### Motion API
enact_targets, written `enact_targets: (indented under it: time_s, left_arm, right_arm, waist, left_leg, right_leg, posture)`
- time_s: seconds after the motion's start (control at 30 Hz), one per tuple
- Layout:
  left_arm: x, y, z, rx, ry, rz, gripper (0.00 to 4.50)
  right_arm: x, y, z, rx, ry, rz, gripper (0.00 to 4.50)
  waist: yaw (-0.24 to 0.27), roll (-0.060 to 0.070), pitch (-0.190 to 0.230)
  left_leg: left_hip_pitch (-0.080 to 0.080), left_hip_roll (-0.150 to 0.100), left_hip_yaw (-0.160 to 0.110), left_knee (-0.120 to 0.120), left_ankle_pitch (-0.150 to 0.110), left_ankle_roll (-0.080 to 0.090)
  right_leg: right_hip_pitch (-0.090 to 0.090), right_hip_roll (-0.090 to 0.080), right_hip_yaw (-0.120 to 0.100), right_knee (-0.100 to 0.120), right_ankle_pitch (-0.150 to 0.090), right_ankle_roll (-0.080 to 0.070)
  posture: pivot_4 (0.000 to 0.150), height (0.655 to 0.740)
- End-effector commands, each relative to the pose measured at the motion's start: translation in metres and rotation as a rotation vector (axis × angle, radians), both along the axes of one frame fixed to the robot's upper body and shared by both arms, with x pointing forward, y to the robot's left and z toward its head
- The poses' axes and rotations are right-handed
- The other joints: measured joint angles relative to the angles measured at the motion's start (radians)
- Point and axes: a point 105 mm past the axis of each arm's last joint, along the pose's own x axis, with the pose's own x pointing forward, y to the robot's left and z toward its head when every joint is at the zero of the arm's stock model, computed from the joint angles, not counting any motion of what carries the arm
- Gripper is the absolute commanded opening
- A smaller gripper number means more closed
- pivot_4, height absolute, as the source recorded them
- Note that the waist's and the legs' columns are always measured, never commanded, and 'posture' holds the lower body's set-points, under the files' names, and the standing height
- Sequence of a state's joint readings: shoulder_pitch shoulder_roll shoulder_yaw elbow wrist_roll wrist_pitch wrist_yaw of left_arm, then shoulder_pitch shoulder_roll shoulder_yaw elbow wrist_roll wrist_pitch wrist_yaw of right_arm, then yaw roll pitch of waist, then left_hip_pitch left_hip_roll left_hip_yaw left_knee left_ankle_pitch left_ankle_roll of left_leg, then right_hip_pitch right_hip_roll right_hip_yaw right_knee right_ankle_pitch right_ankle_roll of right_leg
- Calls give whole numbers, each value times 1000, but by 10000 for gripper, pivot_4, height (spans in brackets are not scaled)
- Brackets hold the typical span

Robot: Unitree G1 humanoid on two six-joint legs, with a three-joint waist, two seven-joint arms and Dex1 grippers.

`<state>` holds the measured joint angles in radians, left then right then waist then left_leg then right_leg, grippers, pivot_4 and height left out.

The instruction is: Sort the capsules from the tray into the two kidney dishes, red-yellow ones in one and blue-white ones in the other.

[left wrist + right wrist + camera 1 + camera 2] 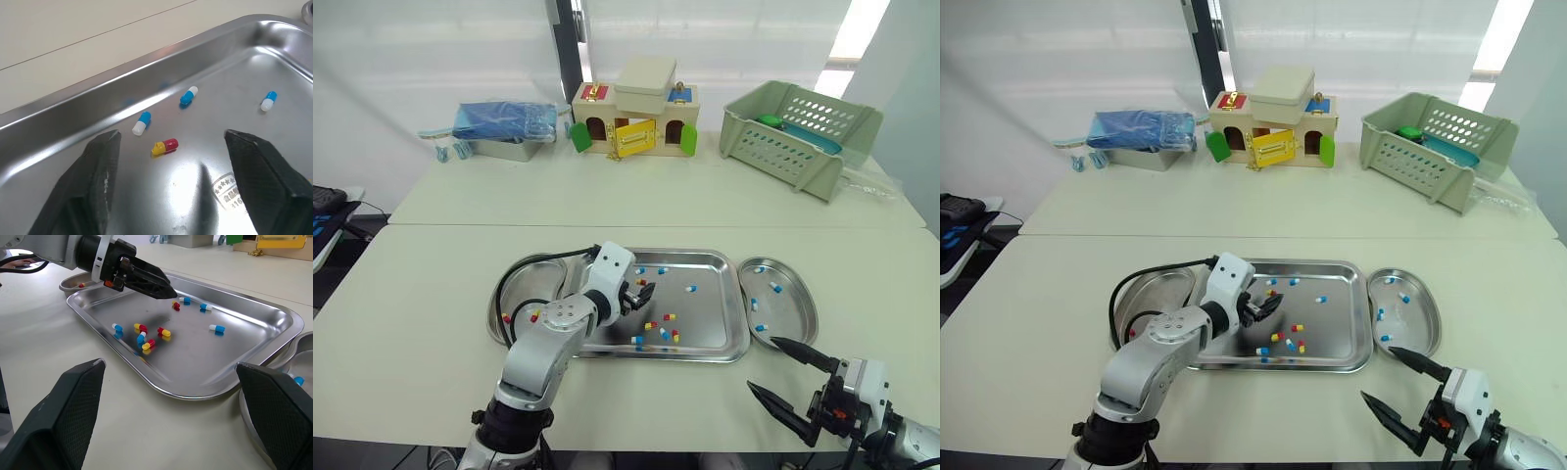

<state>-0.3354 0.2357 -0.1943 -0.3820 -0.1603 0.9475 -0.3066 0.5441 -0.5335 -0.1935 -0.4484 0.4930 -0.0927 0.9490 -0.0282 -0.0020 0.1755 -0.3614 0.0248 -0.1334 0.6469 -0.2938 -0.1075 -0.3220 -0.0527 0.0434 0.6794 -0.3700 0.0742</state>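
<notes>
A steel tray (713,258) lies mid-table with several loose capsules, among them blue-white ones (690,289) and red-yellow ones (669,317). My left gripper (644,292) hangs open low over the tray's back left part. A red-yellow capsule (165,146) lies on the tray floor between its fingers (100,161), untouched. The left kidney dish (517,277) holds red-yellow capsules (535,315). The right kidney dish (800,315) holds several blue-white capsules (773,287). My right gripper (762,363) is open and empty, near the table's front right, just in front of the right dish.
Along the back of the table stand a green slotted basket (798,132), a wooden toy house (636,117) and a blue bag on a metal tin (504,127). A black cable (543,261) loops from my left arm over the left dish.
</notes>
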Motion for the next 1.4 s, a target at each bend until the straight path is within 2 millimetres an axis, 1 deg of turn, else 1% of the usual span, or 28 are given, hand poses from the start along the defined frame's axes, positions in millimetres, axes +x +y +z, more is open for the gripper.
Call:
enact_targets:
  time_s: [0.03,0.4,0.83,0.93,1.07,1.4]
  left_arm:
    - [2,-3,3,-4,1,-4,34523]
    - [3,-17,-11,-16,129,4,34523]
    - [8,-19,-17,-1,154,15,34523]
    - [8,-18,-20,2,158,18,29074]
    - [7,-18,-21,13,164,15,16782]
    - [5,-13,-27,30,178,19,16782]
  right_arm:
    - [-2,1,9,-4,-28,6,45000]
    - [0,1,10,-9,-29,6,45000]
    - [2,2,9,-6,-33,-1,45000]
    - [1,2,9,-6,-32,-2,45000]
    - [1,3,8,-6,-31,-5,45000]
    - [0,2,8,-6,-31,-9,45000]
  waist:
    - [0,0,0]
    - [0,0,0]
    - [0,0,0]
    - [0,0,0]
    - [0,0,0]
    - [0,0,0]
  left_leg:
    - [0,0,0,0,0,0]
    - [0,0,0,0,0,0]
    - [1,0,0,0,0,0]
    - [1,0,0,0,0,0]
    - [0,0,0,0,0,0]
    - [1,0,0,0,0,0]
  right_leg:
    - [0,0,0,0,0,0]
    - [0,0,0,0,0,0]
    - [0,0,0,0,0,0]
    - [0,0,0,0,0,0]
    - [0,0,0,0,0,0]
    - [1,0,0,0,0,0]
  posture:
    - [1500,7400]
    - [1500,7400]
    - [1500,7400]
    - [1500,7400]
    - [1500,7400]
    - [1500,7400]
